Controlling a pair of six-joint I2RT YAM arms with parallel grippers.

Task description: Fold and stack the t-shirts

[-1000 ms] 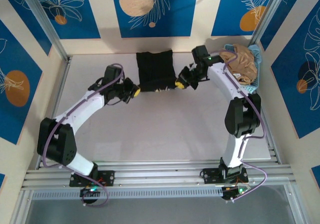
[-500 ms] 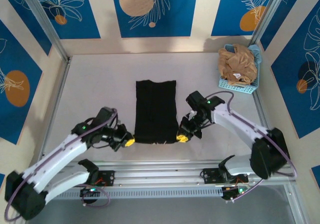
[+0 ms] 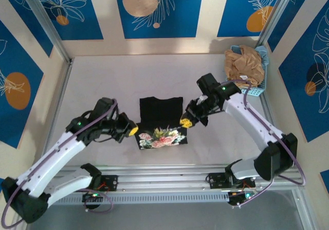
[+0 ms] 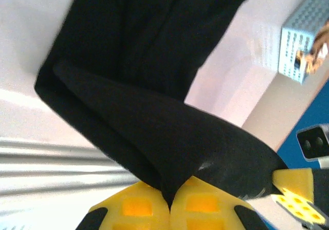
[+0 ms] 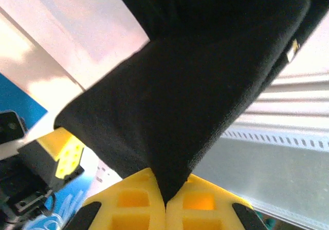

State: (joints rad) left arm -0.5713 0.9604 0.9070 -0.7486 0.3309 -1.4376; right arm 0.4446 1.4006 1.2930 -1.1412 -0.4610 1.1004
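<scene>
Worktop (image 3: 103,81) carries the black rose-print t-shirt (image 3: 160,111). Left pincer (image 3: 132,131) and right pincer (image 3: 185,122) pinch its edge, fully closed. I should carry both level.

Black t-shirt (image 3: 161,118) now shorter, print-side up

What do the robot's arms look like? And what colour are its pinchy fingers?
Both the left arm and the right arm are smooth white tubes joined by chunky black joints. Thin purple cables loop alongside them, and there are tiny green lights. The left gripper and right gripper are black, with bright yellow fingers that have little square dimples.
</scene>
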